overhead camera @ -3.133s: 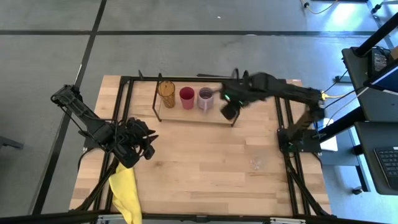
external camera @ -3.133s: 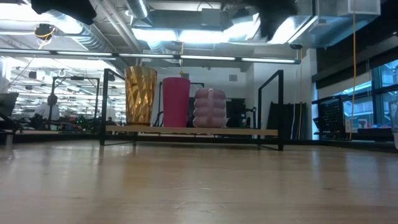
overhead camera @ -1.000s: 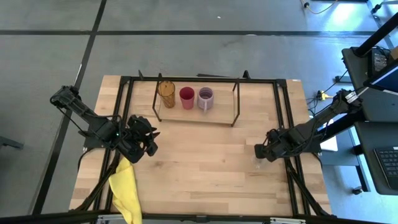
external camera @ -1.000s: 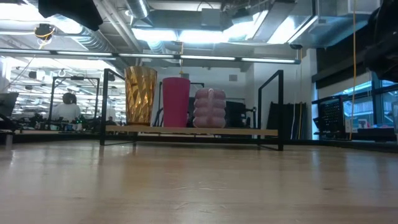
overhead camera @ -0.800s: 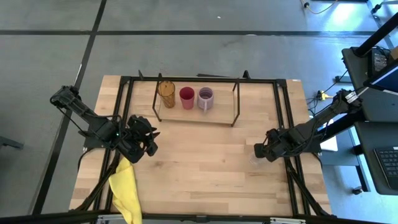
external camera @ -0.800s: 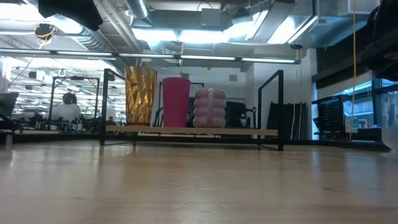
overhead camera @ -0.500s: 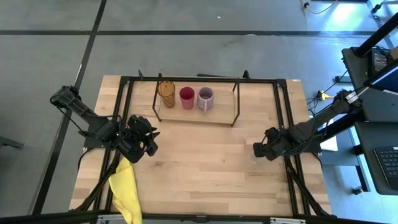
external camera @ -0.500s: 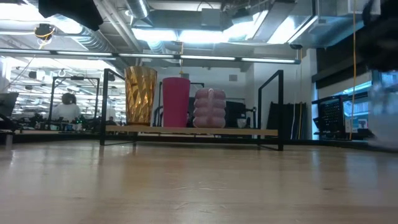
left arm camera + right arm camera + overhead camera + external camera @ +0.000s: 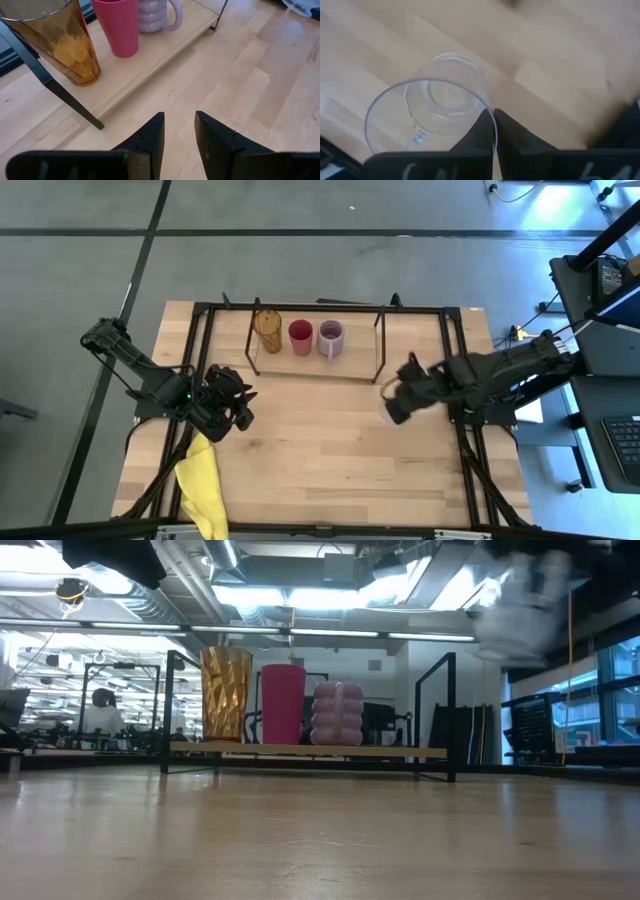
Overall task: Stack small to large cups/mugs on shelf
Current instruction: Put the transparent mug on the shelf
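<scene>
An amber tumbler (image 9: 267,323), a red cup (image 9: 300,332) and a light purple mug (image 9: 330,336) stand side by side, bases on the wooden board of the shelf (image 9: 350,368) at the table's far side. They also show in the low view: tumbler (image 9: 226,693), red cup (image 9: 283,703), mug (image 9: 338,713). My right gripper (image 9: 395,406) is to the right of the shelf, shut on a clear glass (image 9: 440,107), which is a blur high in the low view (image 9: 520,605). My left gripper (image 9: 177,140) stands open at the table's left with nothing between its fingers. My right gripper pinches the clear glass by its rim (image 9: 486,108), one finger inside the glass and one outside. The fingers come from above, pointing down. The glass hangs mouth up below them, lifted clear of the table.
A yellow cloth (image 9: 200,480) lies at the near left, just below my left gripper. A black frame (image 9: 455,380) runs around the table. Bare board lies on the shelf to the right of the mug (image 9: 197,20).
My right gripper has shut on the clear glass near the table's right edge, then risen and gone left and toward the far edge, toward the shelf. The glass has been lifted clear of the table with it.
</scene>
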Robot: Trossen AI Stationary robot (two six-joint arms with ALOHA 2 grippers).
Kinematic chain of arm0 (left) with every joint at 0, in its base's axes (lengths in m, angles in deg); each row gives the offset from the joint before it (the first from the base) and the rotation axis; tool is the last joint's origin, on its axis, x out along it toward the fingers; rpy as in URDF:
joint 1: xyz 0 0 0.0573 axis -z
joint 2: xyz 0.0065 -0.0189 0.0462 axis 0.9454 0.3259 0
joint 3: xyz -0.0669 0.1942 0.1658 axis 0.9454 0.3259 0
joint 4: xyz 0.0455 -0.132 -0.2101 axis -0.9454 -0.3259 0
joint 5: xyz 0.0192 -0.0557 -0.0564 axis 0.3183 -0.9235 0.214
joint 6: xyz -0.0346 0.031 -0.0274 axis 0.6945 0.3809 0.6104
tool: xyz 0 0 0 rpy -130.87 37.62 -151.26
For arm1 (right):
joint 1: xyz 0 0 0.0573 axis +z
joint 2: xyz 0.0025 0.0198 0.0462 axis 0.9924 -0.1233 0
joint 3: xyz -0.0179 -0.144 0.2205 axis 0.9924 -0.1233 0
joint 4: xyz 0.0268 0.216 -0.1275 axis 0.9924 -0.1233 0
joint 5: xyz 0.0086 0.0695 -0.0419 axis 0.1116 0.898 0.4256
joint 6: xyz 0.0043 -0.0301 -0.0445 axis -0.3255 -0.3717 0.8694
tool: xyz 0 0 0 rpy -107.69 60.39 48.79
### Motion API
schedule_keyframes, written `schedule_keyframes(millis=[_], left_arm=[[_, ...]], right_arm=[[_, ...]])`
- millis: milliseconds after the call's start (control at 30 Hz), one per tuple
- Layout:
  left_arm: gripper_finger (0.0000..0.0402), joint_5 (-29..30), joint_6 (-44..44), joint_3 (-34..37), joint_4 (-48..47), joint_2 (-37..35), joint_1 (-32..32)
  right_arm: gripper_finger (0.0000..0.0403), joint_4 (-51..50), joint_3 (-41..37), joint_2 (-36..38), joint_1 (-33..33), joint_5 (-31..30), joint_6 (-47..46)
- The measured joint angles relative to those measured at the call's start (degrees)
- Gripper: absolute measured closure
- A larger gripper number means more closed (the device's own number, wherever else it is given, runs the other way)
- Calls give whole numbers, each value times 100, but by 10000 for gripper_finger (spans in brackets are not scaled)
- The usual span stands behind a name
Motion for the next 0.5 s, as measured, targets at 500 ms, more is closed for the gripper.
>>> schedule_keyframes(millis=[500], left_arm=[[300, 0, 7, 0, 0, 0, 2]], right_arm=[[394, -433, 2689, -2255, -2557, -62, 3931]])
